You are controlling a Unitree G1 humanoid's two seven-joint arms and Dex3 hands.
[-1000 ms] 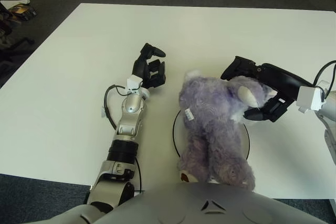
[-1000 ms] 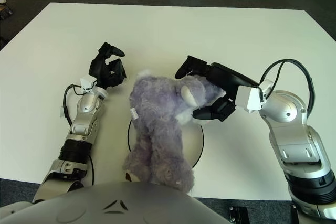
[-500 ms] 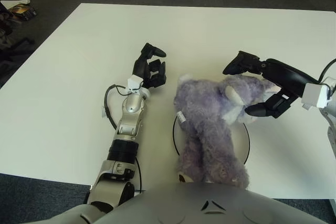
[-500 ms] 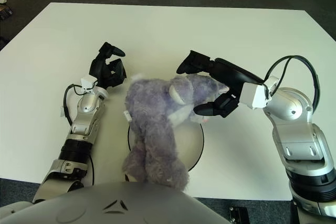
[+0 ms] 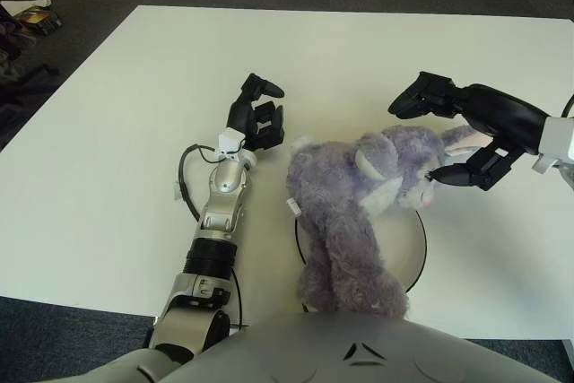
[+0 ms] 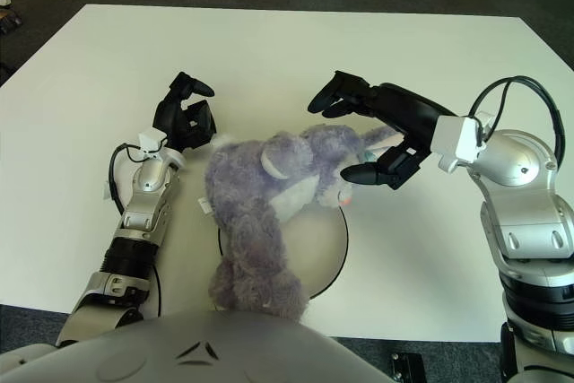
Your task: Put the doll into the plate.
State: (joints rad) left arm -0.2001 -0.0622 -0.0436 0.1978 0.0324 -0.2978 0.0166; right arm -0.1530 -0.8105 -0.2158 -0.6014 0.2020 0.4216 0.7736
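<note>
Sprawled across the white plate (image 6: 327, 253), the purple plush doll (image 6: 269, 195) lies with its head toward the robot's right and its legs hanging over the plate's near rim toward the robot's body. Its pale-lined ear points to the right and its pink nose sits at the right end of the head. Just above and beside that head, the right hand (image 5: 462, 136) has its black fingers (image 6: 336, 94) spread: the upper ones arch over the head, the lower one points at the snout, and it grips nothing. On the other side, the left hand (image 5: 257, 116) hovers over the white table (image 5: 117, 132) close to the doll's back, fingers curled loosely upward and holding nothing. A black cable (image 5: 184, 177) loops beside the left forearm.
</note>
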